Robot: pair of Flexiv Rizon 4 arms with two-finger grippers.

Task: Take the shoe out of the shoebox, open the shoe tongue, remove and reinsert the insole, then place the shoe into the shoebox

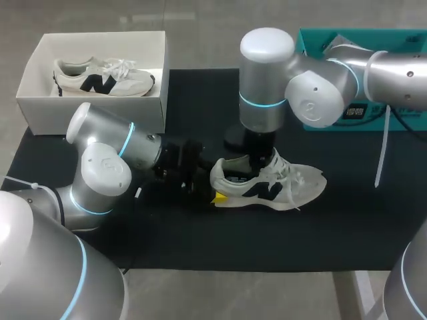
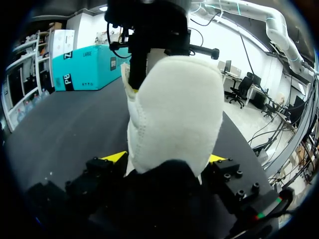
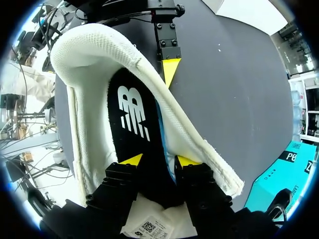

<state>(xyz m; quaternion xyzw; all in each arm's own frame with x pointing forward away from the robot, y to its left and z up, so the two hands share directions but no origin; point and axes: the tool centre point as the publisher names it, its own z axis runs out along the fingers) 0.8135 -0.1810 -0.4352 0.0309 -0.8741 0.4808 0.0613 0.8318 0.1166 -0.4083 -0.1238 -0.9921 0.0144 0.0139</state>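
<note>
**While the heel was pinned, the insole was in hand**

Though the white open cardboard shoebox (image 1: 87, 110) sat at the far left corner with a second white trainer (image 1: 103, 78) in it, the working shoe, a white mesh trainer with a dark side logo (image 1: 267, 183), lay on its sole in the middle of the black-covered counter (image 1: 200, 240), well apart from the box.

The left claw (image 2: 165, 158) was closed on the heel, one yellow tip on each side. The right claw (image 3: 159, 160) reached down into the shoe's mouth, its fingers nearly together and pinching the black foam insole (image 3: 134, 114).

So the insole step looked to be in hand. I could not tell whether it was coming out or going back in. The next move seemed to call for a firm heel hold while the right arm worked the insole lengthwise without dragging the shoe.
</note>
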